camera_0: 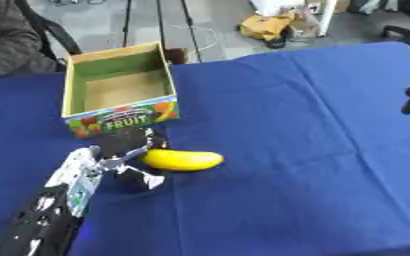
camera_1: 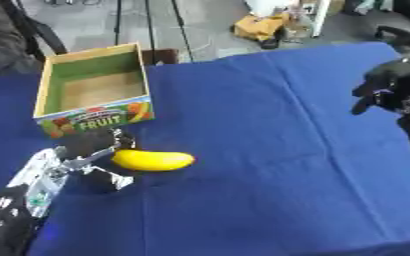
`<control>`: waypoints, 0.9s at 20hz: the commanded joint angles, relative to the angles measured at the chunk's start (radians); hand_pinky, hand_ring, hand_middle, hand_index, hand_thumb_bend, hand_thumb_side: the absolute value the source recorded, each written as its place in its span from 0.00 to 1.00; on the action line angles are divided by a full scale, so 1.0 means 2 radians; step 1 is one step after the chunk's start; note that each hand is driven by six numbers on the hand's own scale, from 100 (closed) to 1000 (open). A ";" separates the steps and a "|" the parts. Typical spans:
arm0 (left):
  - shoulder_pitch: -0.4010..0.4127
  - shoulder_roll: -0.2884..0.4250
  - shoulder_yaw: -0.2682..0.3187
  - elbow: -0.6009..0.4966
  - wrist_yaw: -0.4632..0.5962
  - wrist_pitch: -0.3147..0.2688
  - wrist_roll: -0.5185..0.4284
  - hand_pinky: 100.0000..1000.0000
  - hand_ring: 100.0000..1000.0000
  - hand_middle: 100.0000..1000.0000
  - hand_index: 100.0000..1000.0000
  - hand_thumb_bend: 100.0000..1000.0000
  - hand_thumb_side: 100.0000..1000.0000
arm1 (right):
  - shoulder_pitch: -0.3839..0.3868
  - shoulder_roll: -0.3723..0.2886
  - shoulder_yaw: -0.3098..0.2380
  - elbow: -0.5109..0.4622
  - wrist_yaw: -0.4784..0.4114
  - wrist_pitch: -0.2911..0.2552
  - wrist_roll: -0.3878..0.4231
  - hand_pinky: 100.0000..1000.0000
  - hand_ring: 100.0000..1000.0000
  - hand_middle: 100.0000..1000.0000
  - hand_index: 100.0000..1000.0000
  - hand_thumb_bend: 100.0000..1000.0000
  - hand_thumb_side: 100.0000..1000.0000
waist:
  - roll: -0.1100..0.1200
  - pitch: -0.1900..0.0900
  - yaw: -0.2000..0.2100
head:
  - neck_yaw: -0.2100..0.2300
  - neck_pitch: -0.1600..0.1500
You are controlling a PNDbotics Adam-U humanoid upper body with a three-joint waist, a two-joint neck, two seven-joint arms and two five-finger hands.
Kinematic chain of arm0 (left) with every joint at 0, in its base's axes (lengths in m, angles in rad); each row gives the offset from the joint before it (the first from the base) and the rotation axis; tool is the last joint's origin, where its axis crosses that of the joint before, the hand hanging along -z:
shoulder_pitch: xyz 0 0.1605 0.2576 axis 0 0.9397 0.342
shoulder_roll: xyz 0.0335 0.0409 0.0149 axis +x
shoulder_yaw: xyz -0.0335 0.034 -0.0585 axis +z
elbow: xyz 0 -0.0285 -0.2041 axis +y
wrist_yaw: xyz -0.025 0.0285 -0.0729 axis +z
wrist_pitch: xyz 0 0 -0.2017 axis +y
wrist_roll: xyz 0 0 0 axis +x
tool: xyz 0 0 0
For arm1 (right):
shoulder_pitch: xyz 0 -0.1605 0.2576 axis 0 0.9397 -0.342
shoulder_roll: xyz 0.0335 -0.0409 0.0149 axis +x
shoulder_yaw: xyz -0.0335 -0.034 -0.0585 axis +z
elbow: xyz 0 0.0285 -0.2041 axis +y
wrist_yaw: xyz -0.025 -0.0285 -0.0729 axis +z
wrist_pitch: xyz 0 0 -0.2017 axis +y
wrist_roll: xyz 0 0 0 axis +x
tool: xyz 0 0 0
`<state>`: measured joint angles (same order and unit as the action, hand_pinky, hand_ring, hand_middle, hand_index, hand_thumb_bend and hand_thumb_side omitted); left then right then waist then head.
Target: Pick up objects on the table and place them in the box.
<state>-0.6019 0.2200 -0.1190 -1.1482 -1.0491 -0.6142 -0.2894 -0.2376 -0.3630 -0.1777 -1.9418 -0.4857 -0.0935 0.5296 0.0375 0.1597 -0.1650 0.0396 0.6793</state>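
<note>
A yellow banana (camera_0: 184, 160) lies on the blue tablecloth in front of an open cardboard box (camera_0: 119, 89) with a green inside and a "FRUIT" label. My left hand (camera_0: 125, 152) sits at the banana's left end, its fingers and thumb spread around that end without closing on it. My right hand (camera_1: 385, 90) hangs in the air at the right edge, far from the banana, fingers relaxed and pointing sideways. The box holds nothing that I can see.
The blue cloth (camera_0: 296, 130) covers the whole table. Beyond the far edge are a grey floor, a chair, a yellow bag (camera_0: 265, 25) and a seated person at the upper left.
</note>
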 commanded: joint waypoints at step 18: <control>-0.007 0.005 0.001 -0.004 0.009 -0.006 -0.017 0.41 0.40 0.39 0.65 0.20 0.47 | -0.003 -0.006 -0.002 -0.005 -0.004 -0.002 0.002 0.50 0.62 0.62 0.67 0.00 0.47 | -0.004 -0.007 -0.001 | 0.002 -0.005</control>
<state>-0.6061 0.2200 -0.1190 -1.1498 -1.0356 -0.6247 -0.3168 -0.2372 -0.3630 -0.1777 -1.9418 -0.4861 -0.0943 0.5303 0.0343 0.1597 -0.1654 0.0419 0.6764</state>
